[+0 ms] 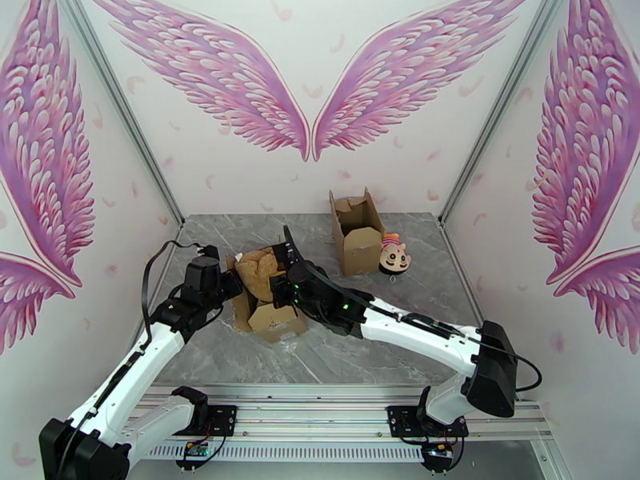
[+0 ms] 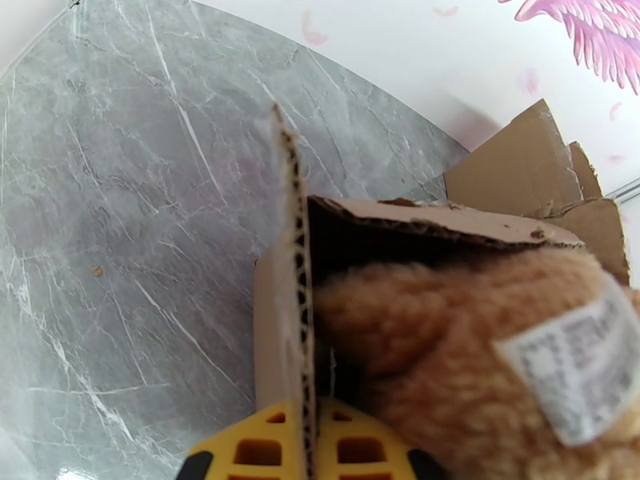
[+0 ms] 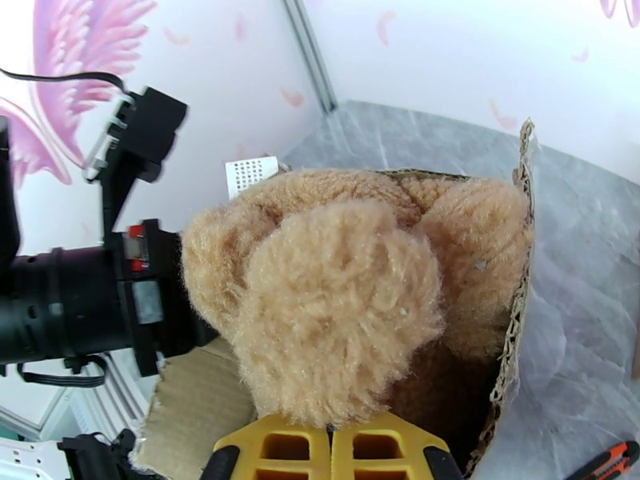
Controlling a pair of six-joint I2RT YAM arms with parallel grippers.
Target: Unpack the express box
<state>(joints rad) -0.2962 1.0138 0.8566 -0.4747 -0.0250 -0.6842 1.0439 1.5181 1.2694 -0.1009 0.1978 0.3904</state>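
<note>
Just at nine o'clock from the counter's centre, the box holds the plush. The left pincer is clamped on its wall and the right pincer is closed on the plush. Extraction seems to be in hand. Next, draw the plush out toward three o'clock while the box stays anchored.

Both arms outstretched inward, left gripper and right gripper pinched closed.
</note>
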